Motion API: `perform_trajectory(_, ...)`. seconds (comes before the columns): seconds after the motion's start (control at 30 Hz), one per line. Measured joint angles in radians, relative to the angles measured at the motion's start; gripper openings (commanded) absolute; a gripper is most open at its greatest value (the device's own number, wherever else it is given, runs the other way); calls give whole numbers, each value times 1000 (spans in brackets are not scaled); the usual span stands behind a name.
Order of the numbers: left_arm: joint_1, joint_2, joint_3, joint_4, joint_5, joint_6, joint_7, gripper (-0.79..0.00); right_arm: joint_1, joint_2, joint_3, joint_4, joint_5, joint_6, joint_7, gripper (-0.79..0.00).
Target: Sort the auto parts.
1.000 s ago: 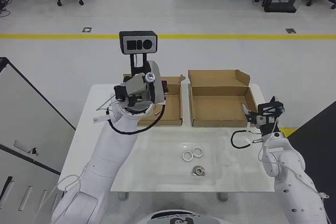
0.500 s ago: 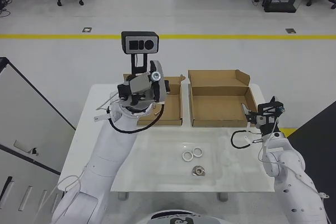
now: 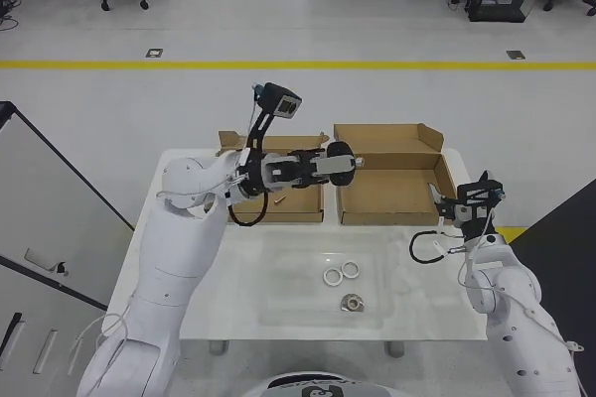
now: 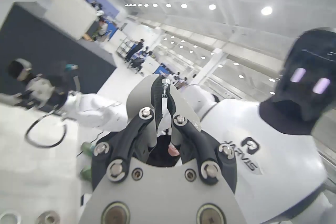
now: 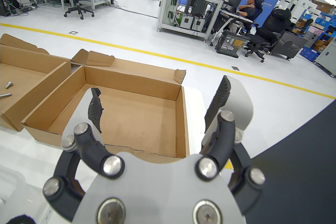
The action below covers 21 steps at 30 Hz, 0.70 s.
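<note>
Nearest, 2 white rings (image 3: pixel 332 277) and a metal flange (image 3: pixel 352 303) wait in the clear tray (image 3: pixel 278 298). Right claw (image 5: pixel 160 101) gapes wide, holding nothing, just beside the right box (image 3: pixel 392 194). Left claw (image 3: pixel 348 164) is pinched on a bolt (image 4: pixel 164 89), its long axis running along the fingers, above the seam between the 2 boxes. The left box (image 3: pixel 303 203), bolts (image 5: pixel 9 83) inside, lies back toward that arm's shoulder, likely the drop.

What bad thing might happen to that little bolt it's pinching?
The left gripper pinches the bolt only at its jaw tips, so it might slip out. The gripper hangs at the edge of the right box; dropped here, the bolt might miss the left box, where other bolts lie.
</note>
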Motion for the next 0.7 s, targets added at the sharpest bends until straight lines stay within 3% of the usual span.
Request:
perform_trajectory(0.23,-61,33,-2,67,349,56,-58,-785,0,0,0,0,0,0,0,0)
perform_trajectory(0.43,-88,50,24,103,536,73,-52,-785,0,0,0,0,0,0,0,0)
perform_trajectory(0.7,-88,53,28,108,565,73,-37,-785,0,0,0,0,0,0,0,0)
